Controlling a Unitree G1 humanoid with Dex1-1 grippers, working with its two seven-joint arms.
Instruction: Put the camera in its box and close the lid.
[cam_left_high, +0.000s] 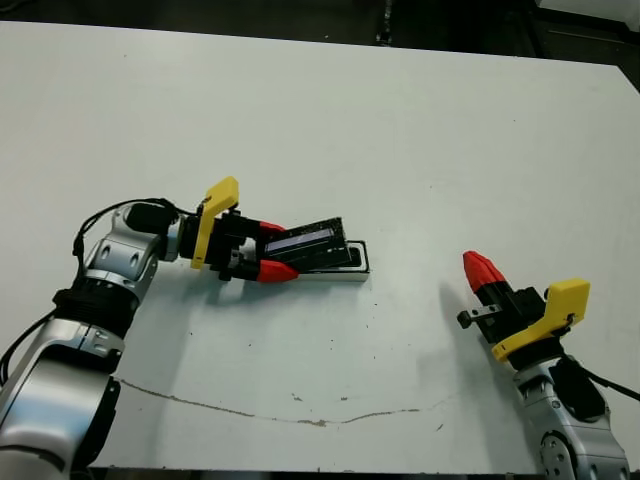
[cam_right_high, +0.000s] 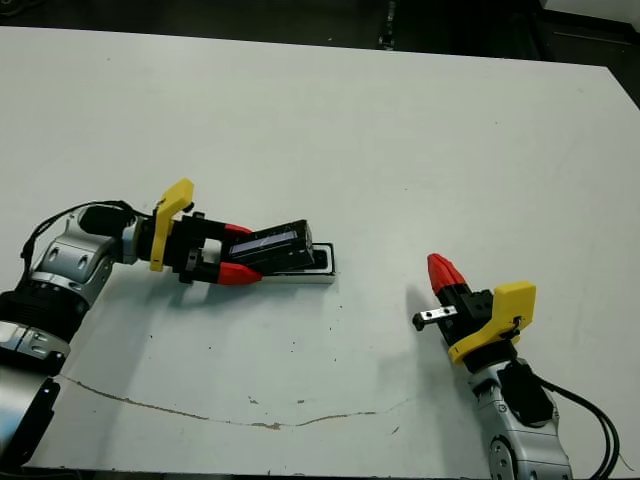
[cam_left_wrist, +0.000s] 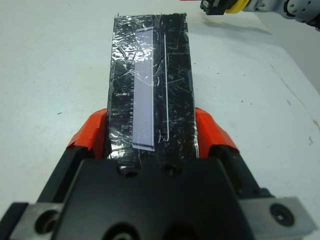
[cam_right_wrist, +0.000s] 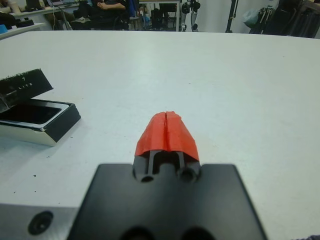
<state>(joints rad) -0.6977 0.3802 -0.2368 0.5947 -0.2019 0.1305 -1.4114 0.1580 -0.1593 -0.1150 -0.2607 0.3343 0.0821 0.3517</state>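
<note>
L jaws: our left gripper (cam_left_high: 266, 250) clamps the lid (cam_left_wrist: 150, 85) by its long sides, tilted over the box (cam_left_high: 352, 274) so it can drop on.
R jaws: right gripper (cam_right_wrist: 166, 131) pressed together, empty, parked well apart.
Camera: looks already inside the box; we can't confirm.

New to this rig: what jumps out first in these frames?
The left gripper, left of the table's middle, is shut on the lid, holding the black crinkled cover tilted over the box. In the right wrist view the box is only partly covered, something dark and glossy lying inside. The right gripper sits shut and empty near the table's front right, well apart from the box.
</note>
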